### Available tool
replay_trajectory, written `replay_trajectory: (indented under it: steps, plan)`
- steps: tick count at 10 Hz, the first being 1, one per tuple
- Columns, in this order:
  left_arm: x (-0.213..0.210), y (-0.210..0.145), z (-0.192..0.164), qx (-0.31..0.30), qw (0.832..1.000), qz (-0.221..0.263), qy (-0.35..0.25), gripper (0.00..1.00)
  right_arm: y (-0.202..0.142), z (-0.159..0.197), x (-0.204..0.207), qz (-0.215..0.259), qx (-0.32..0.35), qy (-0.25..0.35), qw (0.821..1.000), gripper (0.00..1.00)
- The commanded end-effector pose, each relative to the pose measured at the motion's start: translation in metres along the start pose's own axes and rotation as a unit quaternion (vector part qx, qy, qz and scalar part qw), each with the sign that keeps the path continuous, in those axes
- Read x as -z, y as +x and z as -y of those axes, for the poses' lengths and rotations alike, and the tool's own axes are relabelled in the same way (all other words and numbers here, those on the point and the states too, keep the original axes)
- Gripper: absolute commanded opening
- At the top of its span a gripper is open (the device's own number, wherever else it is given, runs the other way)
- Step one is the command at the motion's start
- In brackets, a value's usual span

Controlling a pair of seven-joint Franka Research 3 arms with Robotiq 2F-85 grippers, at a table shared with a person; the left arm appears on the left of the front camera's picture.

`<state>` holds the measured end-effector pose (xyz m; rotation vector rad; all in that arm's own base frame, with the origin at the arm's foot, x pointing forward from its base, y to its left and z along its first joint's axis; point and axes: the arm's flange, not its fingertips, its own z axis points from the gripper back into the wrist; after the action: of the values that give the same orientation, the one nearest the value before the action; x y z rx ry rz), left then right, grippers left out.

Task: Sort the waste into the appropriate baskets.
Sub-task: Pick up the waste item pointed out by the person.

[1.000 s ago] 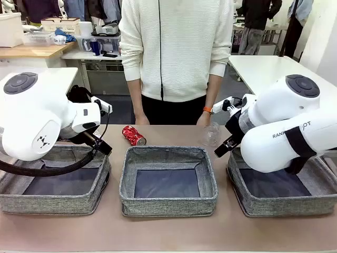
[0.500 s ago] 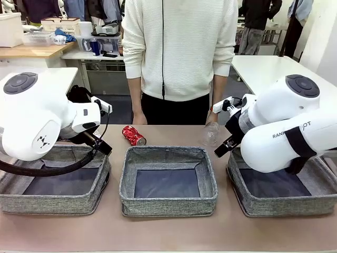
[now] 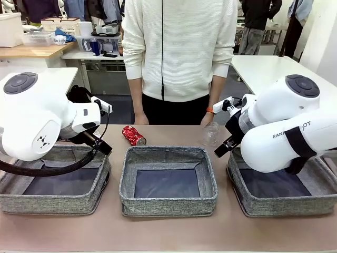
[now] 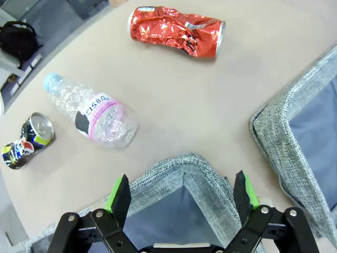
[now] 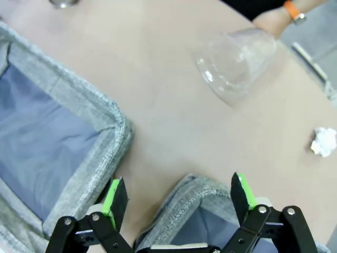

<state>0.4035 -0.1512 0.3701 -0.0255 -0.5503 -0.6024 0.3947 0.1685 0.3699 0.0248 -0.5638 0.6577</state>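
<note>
- Left gripper [image 4: 181, 184], bottom centre of the left wrist view: jaws wide apart, clamped on nothing, hanging over a corner of the left basket [image 4: 195, 166].
- Outward from there, on the bare table [image 4: 210, 100]: bottle [image 4: 92, 110] on its side at centre left, dark can [image 4: 23, 141] near it at the left edge, red can [image 4: 176, 31] crushed at top centre. All three apart from one another and outside any basket. Middle basket [image 4: 295, 116] at the right edge.
- Right gripper [image 5: 178, 185], bottom centre of the right wrist view: jaws likewise wide apart, holding nothing, over a corner of the right basket [image 5: 195, 197].
- Beyond it: clear cup [image 5: 237, 58] on its side at upper right, paper ball [image 5: 324, 141] at the right edge, both on the table. A person's hand [image 5: 271, 18] with an orange band at the top edge, just past the cup and not touching it.
- Front view: three baskets in a row along the lower frame, with dark bottoms bare wherever visible. Left and right ones partly hidden behind the arms.
- Judged progress: nothing sorted yet, task at its start.
- Left to do, by that reading: all five pieces, namely two cans, bottle, cup and paper, each to be picked up and dropped in its proper basket.
</note>
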Motion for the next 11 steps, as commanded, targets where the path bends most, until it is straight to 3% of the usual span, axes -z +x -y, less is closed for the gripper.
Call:
replay_trajectory:
  steps: [1,3,4,5,6,7,8,9,10,11]
  plan:
    - [0.0,0.0,0.0,0.0,1.0,0.0,0.0,1.0,0.0,0.0,0.0,0.0,0.0,0.0,1.0,1.0]
    - [-0.094,0.015,0.0,0.0,0.999,-0.012,-0.038,1.0,0.006,0.014,-0.091,-0.027,0.007,-0.008,1.0,1.0]
    - [-0.152,0.011,0.004,-0.007,0.997,-0.043,-0.069,1.0,0.004,0.01,-0.147,-0.046,0.047,-0.026,0.997,1.0]
    - [-0.198,0.0,0.02,0.01,0.997,-0.049,-0.058,1.0,-0.008,0.0,-0.194,-0.011,0.044,-0.033,0.998,1.0]
    - [-0.226,-0.02,0.033,0.044,0.998,-0.022,-0.033,1.0,-0.027,-0.013,-0.226,0.003,0.033,-0.049,0.998,1.0]
    - [-0.23,-0.03,0.044,0.055,0.998,-0.003,-0.013,1.0,-0.04,-0.021,-0.231,0.002,0.026,-0.07,0.997,1.0]
    - [-0.215,-0.034,0.042,0.064,0.995,0.037,0.067,1.0,-0.044,-0.02,-0.213,-0.022,0.032,-0.128,0.991,1.0]
    - [-0.225,-0.011,0.04,0.036,0.998,-0.02,-0.037,1.0,-0.008,-0.002,-0.228,0.004,0.03,-0.039,0.999,1.0]
    - [-0.225,-0.011,0.04,0.036,0.998,-0.02,-0.037,1.0,-0.008,-0.002,-0.228,0.004,0.03,-0.039,0.999,1.0]
    - [-0.253,-0.016,0.046,0.052,0.999,0.004,0.005,1.0,-0.017,-0.013,-0.253,0.003,0.026,-0.072,0.997,1.0]
